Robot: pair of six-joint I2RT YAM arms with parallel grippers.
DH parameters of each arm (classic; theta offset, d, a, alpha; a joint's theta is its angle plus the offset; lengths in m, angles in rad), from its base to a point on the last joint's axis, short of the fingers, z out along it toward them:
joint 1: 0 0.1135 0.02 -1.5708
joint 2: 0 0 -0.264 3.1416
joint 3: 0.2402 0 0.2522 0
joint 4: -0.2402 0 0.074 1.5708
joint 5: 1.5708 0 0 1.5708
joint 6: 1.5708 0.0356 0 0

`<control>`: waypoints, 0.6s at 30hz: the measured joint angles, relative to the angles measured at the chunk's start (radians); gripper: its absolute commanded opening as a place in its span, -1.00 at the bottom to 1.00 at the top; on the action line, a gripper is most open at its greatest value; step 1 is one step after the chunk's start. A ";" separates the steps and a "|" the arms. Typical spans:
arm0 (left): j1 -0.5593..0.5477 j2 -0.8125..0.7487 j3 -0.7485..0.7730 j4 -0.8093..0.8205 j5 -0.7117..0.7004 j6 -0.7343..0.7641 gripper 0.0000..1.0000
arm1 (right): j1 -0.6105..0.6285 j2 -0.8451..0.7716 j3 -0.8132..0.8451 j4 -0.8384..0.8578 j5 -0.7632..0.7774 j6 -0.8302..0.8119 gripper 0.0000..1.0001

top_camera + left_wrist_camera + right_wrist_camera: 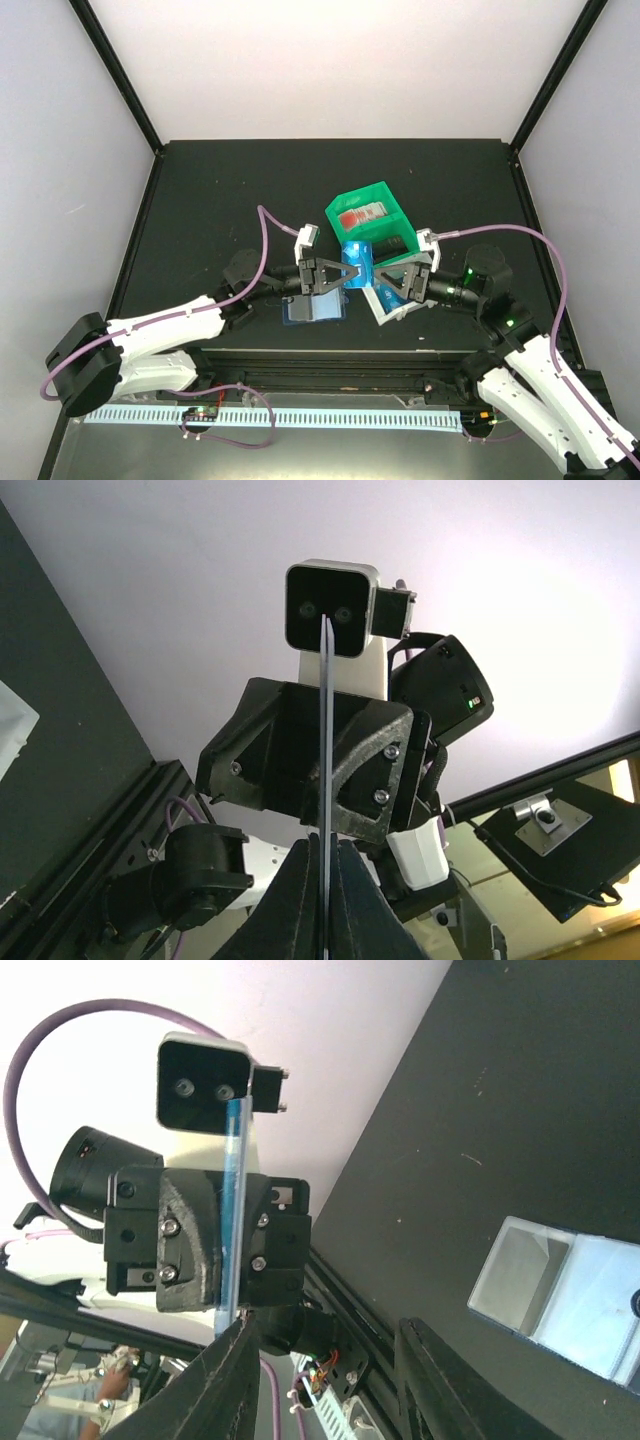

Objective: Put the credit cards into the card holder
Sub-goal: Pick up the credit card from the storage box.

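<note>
A bright blue credit card (357, 262) hangs in the air between my two grippers, above the table's near middle. The left gripper (338, 275) is shut on it; in the left wrist view the card (326, 730) shows edge-on, pinched between the black fingers (300, 900). The right gripper (386, 281) faces it with its jaws open. In the right wrist view the card's blue edge (233, 1210) stands just by one fingertip of the right gripper (330, 1325). The card holder (315, 308) lies spread open on the table below the left gripper, showing pale pockets (560, 1285).
A green bin (368, 215) holding red-and-white items stands just behind the grippers. A white bin (392, 300) sits under the right gripper. The black table is walled by pale panels, with a rail along its near edge (330, 355).
</note>
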 measured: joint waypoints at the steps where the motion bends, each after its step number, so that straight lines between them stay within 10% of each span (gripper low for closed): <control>1: 0.000 0.000 0.000 -0.002 0.000 0.000 -0.97 | 0.000 -0.001 0.001 0.000 -0.008 -0.008 -0.12; 8: 0.001 0.002 0.010 -0.021 0.001 0.002 -0.97 | -0.003 -0.037 0.003 0.011 -0.018 -0.033 -0.08; 18: 0.005 0.063 0.016 -0.003 0.036 -0.023 -0.97 | -0.004 0.043 0.011 0.013 -0.020 -0.090 -0.52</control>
